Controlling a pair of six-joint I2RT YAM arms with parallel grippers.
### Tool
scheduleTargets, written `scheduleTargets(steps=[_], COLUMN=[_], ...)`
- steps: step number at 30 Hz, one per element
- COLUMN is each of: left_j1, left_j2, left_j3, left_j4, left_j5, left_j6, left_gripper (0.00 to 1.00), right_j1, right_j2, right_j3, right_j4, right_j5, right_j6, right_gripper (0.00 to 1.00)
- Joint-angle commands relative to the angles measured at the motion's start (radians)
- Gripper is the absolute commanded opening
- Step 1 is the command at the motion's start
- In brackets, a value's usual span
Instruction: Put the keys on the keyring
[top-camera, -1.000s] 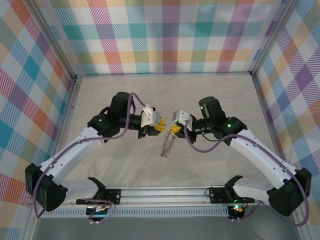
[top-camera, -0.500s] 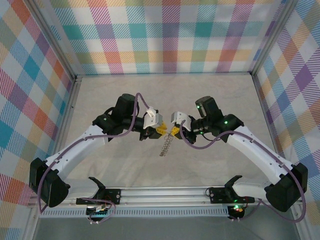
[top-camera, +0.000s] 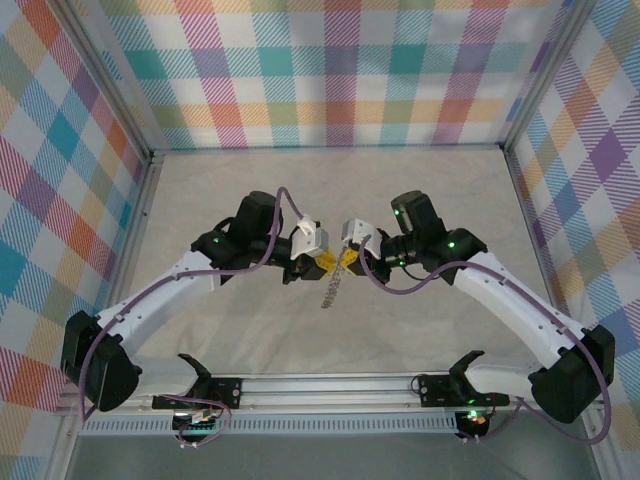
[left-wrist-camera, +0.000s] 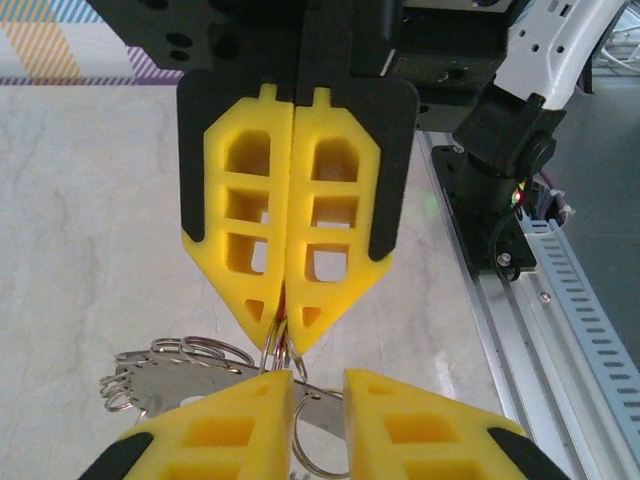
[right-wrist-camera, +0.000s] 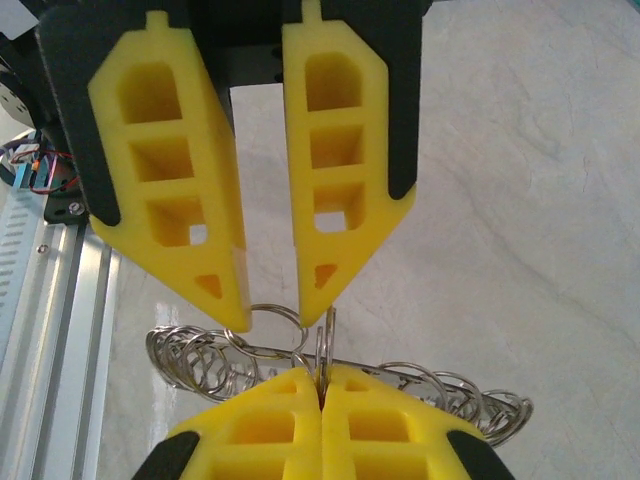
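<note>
Overhead, both arms angled inward — left tool (top-camera: 323, 262) meeting right tool (top-camera: 347, 258), keyring (top-camera: 331, 289) dangling.

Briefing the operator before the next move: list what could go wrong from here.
1. The right gripper pinches only a thin wire loop of the keyring at its very fingertips. The hanging bunch could slip and drop to the table.
2. The left gripper is open, its tips almost touching the right one's. Closing may bump those fingers or catch the wrong loop.
</note>
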Motion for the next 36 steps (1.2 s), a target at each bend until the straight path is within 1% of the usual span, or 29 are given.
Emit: scheduleTargets(steps=[1, 5, 12, 15, 17, 21, 23, 26, 28, 29, 31, 32, 33, 34, 36], left_j1=[-0.024, -0.027, -0.029, -0.029, -0.029, -0.029, -0.029, -0.029, -0.028, -0.028, -0.021, -0.017, -0.015, -0.012, -0.008], left_j2=[0.01, 0.0, 0.007, 0.012, 0.014, 0.011, 0.006, -0.003, -0.01, -0.015, -0.03, -0.04, -0.048, -0.054, -0.06], left_j3=[0.012, -0.003, 0.007, 0.015, 0.019, 0.021, 0.015, 0.011, 0.017, 0.022, 0.029, 0.028, 0.026, 0.023, 0.024], left_j4=[0.003, 0.028, 0.03, 0.025, 0.02, 0.012, 0.023, 0.028, -0.004, -0.034, -0.079, -0.09, -0.09, -0.093, -0.097], left_j5=[-0.033, -0.062, -0.052, -0.034, -0.018, 0.02, 0.02, 0.013, 0.009, 0.003, -0.002, -0.003, -0.002, 0.001, 0.0], left_j6=[-0.017, -0.034, -0.03, -0.025, -0.021, 0.002, -0.003, -0.004, 0.022, 0.047, 0.093, 0.106, 0.111, 0.114, 0.119], left_gripper=[0.2, 0.2, 0.18, 0.06, 0.0, 0.0, 0.0, 0.0, 0.0, 0.0, 0.1, 0.17, 0.21, 0.23, 0.24], right_j1=[0.009, 0.009, 0.015, 0.016, 0.018, 0.019, 0.019, 0.02, 0.02, 0.018, 0.019, 0.019, 0.019, 0.019, 0.02], right_j2=[-0.001, 0.0, 0.0, 0.001, 0.002, 0.003, 0.0, -0.017, -0.027, -0.032, -0.042, -0.044, -0.046, -0.046, -0.045], right_j3=[0.0, 0.001, 0.004, 0.007, 0.007, 0.005, 0.001, -0.008, -0.017, -0.023, -0.032, -0.037, -0.039, -0.041, -0.042], right_j4=[0.084, 0.077, 0.08, 0.084, 0.084, 0.079, 0.082, 0.076, 0.077, 0.076, 0.074, 0.074, 0.074, 0.074, 0.074], right_j5=[-0.075, -0.077, -0.084, -0.089, -0.087, -0.075, -0.07, -0.077, -0.062, -0.052, -0.044, -0.043, -0.044, -0.045, -0.049], right_j6=[0.022, 0.022, 0.023, 0.023, 0.021, 0.017, 0.017, 0.009, 0.01, 0.011, 0.011, 0.011, 0.011, 0.011, 0.011], right_gripper=[0.0, 0.0, 0.0, 0.0, 0.0, 0.0, 0.04, 0.0, 0.0, 0.0, 0.0, 0.0, 0.0, 0.0, 0.0])
